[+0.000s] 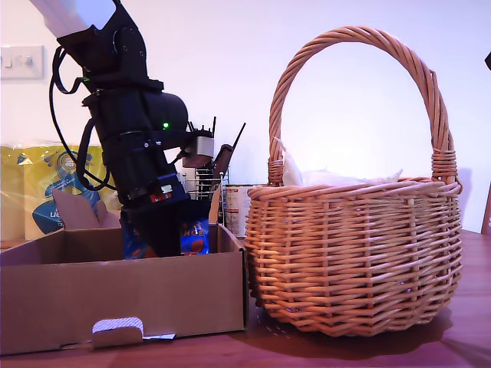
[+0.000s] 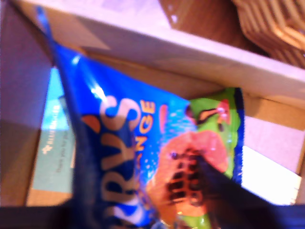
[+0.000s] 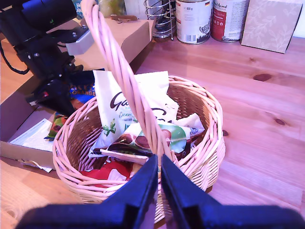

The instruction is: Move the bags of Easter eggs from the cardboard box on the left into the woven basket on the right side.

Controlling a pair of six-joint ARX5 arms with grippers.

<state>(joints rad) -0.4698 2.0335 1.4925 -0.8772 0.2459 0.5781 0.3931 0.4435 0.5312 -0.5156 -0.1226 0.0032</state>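
Now: blue bag gripped inside the box

My first gripper clamps the crinkly blue bag within the corrugated cardboard box, at the exterior view's left. My second gripper hangs pinched closed, empty, above the round wicker basket.

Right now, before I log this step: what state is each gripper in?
My first gripper: shut on the blue Terry's packet in the cardboard box.
My second gripper: jaws shut, empty, above the woven basket.

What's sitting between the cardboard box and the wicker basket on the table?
Nothing: the exterior view shows only a narrow bare gap of table between the cardboard box and the woven basket.
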